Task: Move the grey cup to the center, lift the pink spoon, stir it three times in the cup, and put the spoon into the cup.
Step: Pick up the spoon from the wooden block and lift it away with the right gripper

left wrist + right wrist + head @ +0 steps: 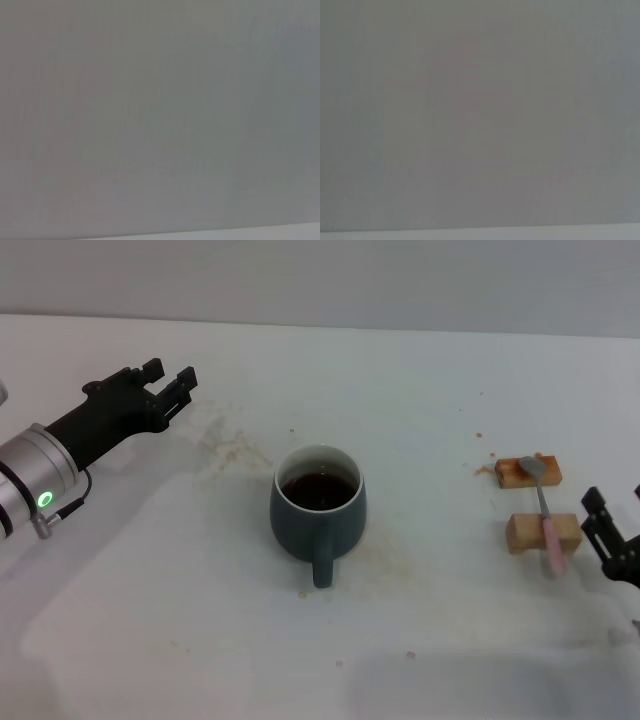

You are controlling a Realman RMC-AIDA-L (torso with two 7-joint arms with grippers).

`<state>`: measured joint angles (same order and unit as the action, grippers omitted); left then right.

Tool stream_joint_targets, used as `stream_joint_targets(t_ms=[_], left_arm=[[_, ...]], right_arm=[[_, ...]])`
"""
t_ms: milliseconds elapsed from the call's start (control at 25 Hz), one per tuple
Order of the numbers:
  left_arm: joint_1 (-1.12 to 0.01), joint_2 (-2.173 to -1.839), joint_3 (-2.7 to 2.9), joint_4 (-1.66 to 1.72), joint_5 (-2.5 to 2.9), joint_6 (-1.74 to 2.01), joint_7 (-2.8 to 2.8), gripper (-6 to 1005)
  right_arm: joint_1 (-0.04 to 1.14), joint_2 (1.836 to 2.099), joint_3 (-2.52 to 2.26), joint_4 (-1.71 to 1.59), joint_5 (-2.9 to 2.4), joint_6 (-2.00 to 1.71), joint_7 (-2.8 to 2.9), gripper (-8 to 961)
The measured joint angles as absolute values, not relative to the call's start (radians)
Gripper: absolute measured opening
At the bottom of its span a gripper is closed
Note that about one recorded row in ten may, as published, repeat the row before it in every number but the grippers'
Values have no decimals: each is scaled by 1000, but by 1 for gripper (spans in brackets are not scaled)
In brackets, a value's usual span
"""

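The grey cup (318, 512) stands upright at the middle of the white table, dark brown liquid inside, its handle towards me. The pink spoon (546, 515) lies across two tan wooden blocks at the right, metal bowl on the far block, pink handle over the near one. My left gripper (170, 382) is open and empty at the far left, well away from the cup. My right gripper (612, 505) is open at the right edge, just right of the spoon's handle and not touching it. Both wrist views show only a plain grey surface.
The far wooden block (527, 472) and near wooden block (541, 532) hold the spoon off the table. Brown stains (225, 448) mark the table (420, 410) left of the cup and beside the far block.
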<state>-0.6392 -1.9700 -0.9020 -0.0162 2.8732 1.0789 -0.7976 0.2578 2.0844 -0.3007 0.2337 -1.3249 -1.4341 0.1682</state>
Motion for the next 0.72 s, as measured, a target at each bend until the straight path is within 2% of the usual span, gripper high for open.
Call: stream_joint_targets(t_ms=[720], left_arm=[[-642, -1970, -902, -15, 2873, 1042, -805, 502]], right_arm=[[255, 2086, -301, 283, -1378, -1450, 164, 622]])
